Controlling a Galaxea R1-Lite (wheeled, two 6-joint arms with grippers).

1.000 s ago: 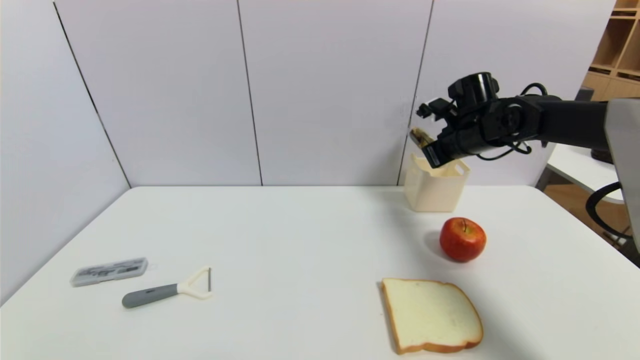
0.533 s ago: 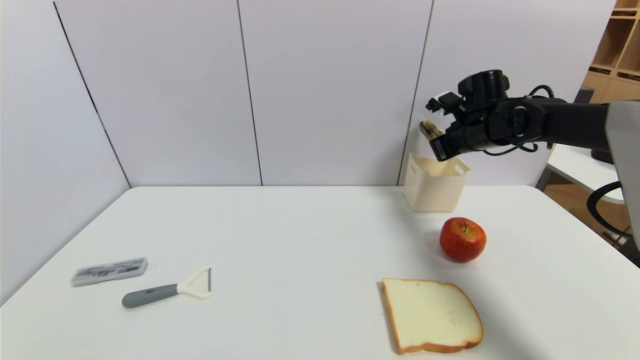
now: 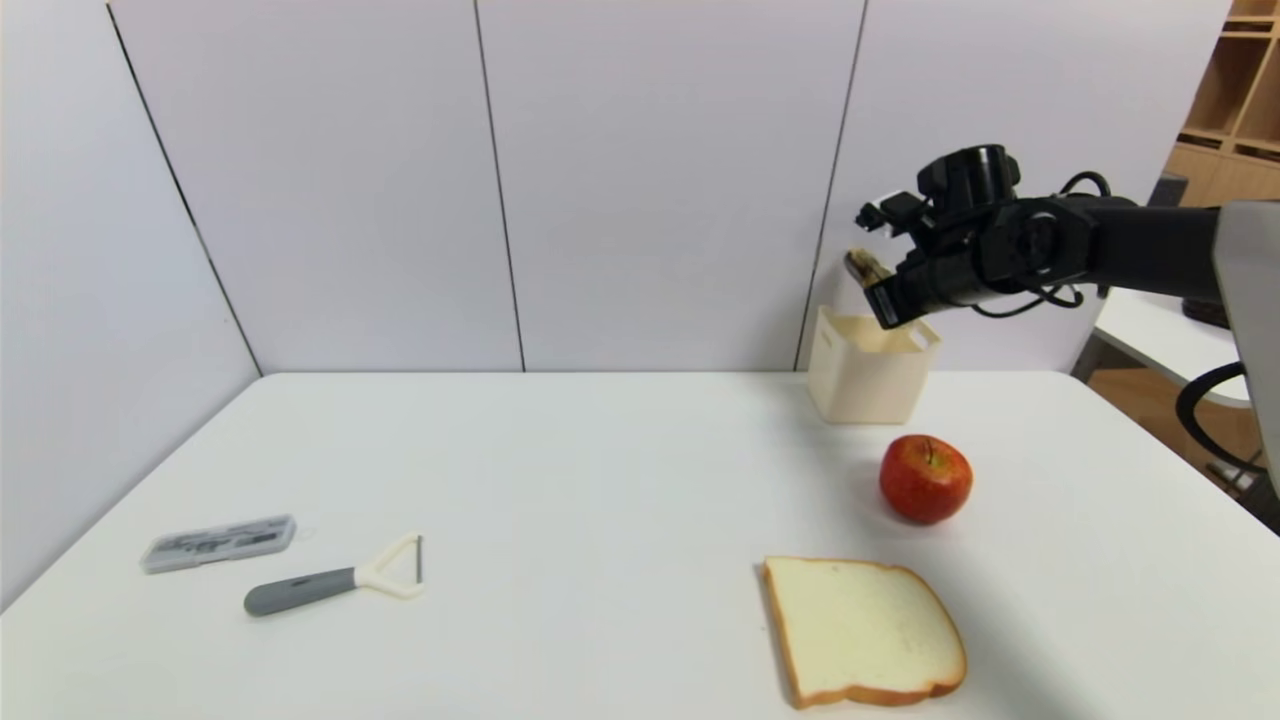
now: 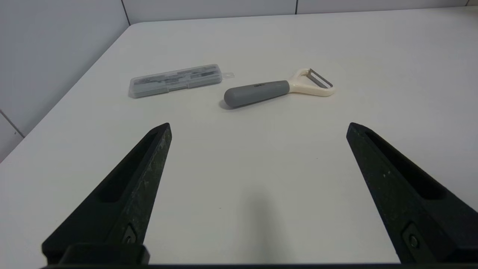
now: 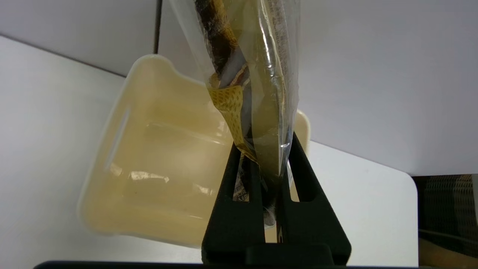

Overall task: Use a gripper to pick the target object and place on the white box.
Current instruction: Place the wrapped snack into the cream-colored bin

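From the head view, the right claw hangs above the white box, which stands at the far side of the bench, and it is clamped tight on the target object. The pack juts up and away from the fingers, above the box's rim. The carry looks nearly finished; the step in hand is lining up for the drop. Near the box, toward the robot, sits an apple, and nearer still a slice of bread. A peeler and a grey case lie well apart from the box, on the robot's left.

The left wrist view shows the left claw with its fingers spread wide and holding nothing, parked above the bench short of the peeler and case.

The right wrist view looks past the closed fingers, pinching the clear wrapper's end (gold foil and brown show inside), into the box beneath. Its inside appears empty. The next move, I judge, calls for centring the pack over the opening, lowering a little, then letting go.
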